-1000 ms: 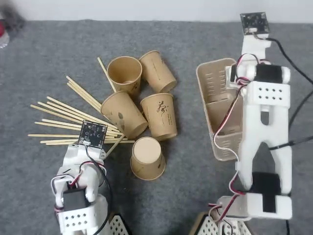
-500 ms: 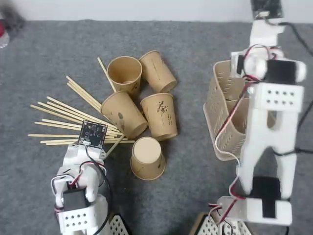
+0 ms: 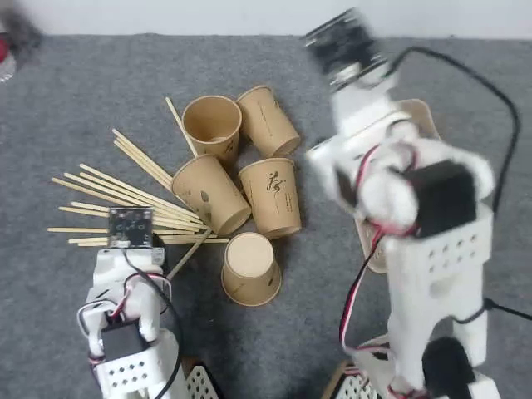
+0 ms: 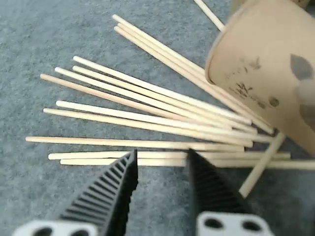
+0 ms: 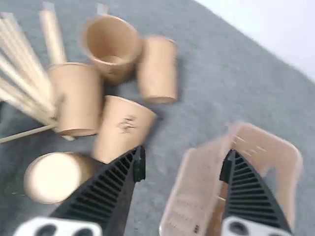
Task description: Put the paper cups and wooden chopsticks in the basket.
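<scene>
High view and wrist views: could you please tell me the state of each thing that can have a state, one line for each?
left end effector: open, holds nothing.
right end effector: open.
wooden chopsticks: loose on the table, outside the basket.
paper cups: five, all outside the basket, most on their sides.
basket: no cups or chopsticks seen inside.

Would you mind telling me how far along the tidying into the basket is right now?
Nothing looks done: the basket shows nothing inside where visible. Nothing is in hand either: the left gripper hovers open over the wooden chopsticks, and the right gripper is open over the basket's rim. Left to do: all five paper cups and the chopsticks lie outside it.
</scene>
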